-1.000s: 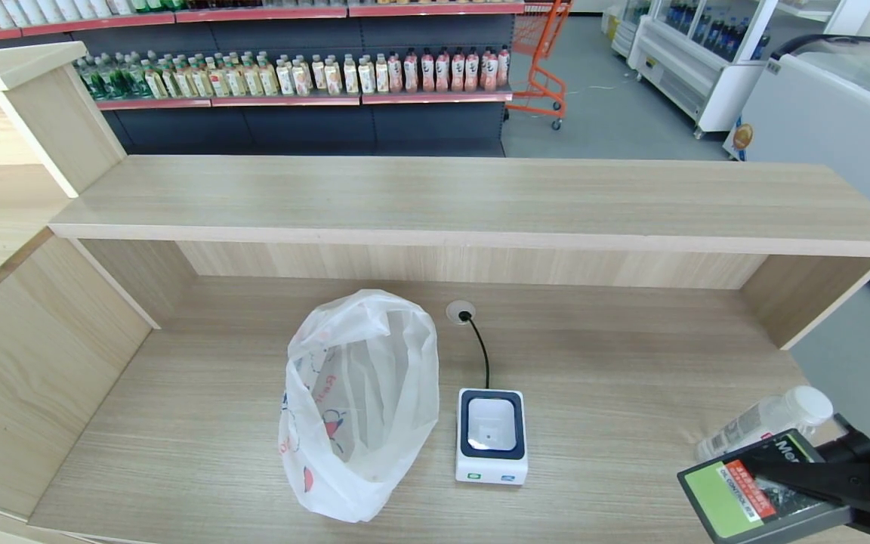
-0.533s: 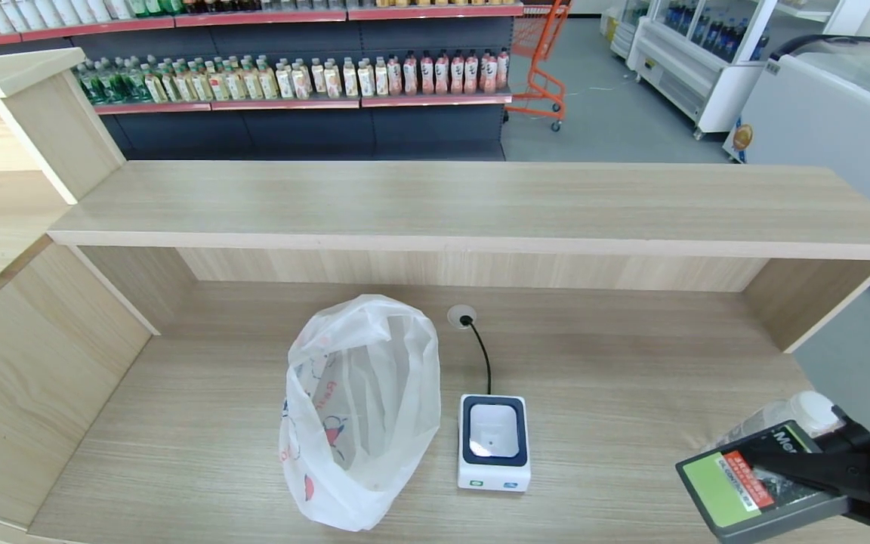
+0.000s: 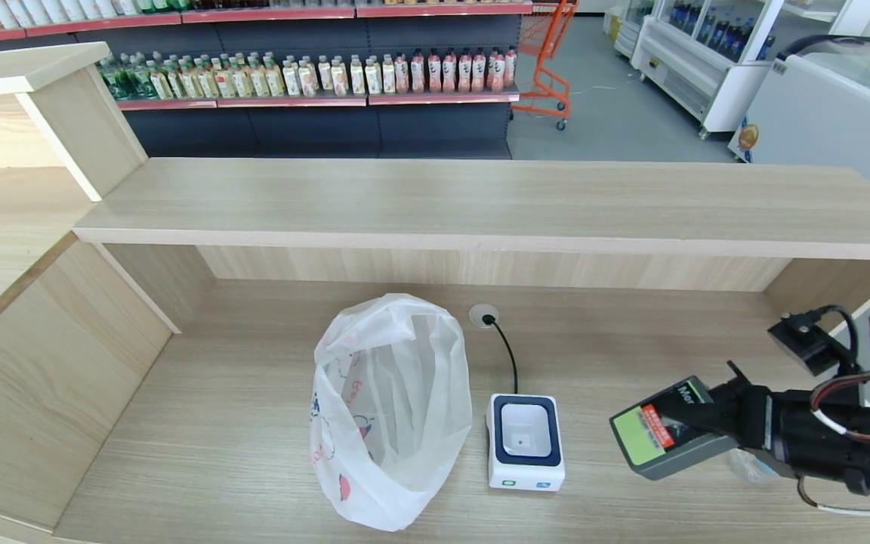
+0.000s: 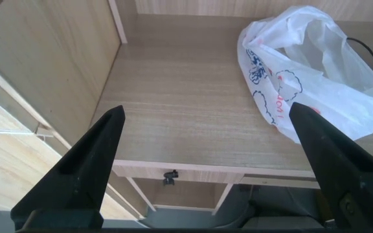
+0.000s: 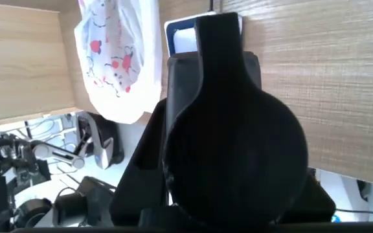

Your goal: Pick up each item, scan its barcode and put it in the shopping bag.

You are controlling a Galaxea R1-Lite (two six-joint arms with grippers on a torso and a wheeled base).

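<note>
Your right gripper point(image 3: 695, 427) has carried the grey box point(image 3: 658, 438) in from the near right corner of the counter point(image 3: 216, 423) toward the scanner point(image 3: 524, 440), jaws clamped on the box's back end. Heads up, the head camera panned a bit too, so the shopping bag point(image 3: 390, 408) and scanner only look like they slid right.

Box is up in the air now, near the scanner's right side but not over its window, green-and-red label facing up. I'd guess the scan comes next. You'll probably have to tilt it, though I can't tell which face has the barcode.

Shopping bag stands open just left of the scanner. Left gripper point(image 4: 206, 110) hangs by the counter's front edge, jaws wide apart, holding nothing.
</note>
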